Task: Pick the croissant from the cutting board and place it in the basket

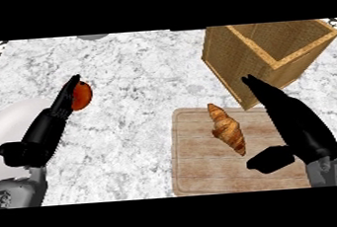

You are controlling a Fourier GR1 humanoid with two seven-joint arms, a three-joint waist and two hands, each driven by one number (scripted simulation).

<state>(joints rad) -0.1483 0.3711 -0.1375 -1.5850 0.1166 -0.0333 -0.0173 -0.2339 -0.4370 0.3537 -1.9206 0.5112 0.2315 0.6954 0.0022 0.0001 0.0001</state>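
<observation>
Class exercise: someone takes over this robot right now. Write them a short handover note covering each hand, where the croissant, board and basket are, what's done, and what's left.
Left hand: open, fingers straight, at the view's left beside an orange-red round object; holds nothing.
Right hand: open, over the right part of the cutting board, just right of the croissant; not gripping it.
Croissant: lying on the board.
Basket: behind the board, at the upper right; no croissant visible in it.
Done: right hand positioned near croissant.
Left: grasp, lift, place in basket.

both robot hands open: left robot hand (42,130), right robot hand (296,121), fingers straight.
</observation>
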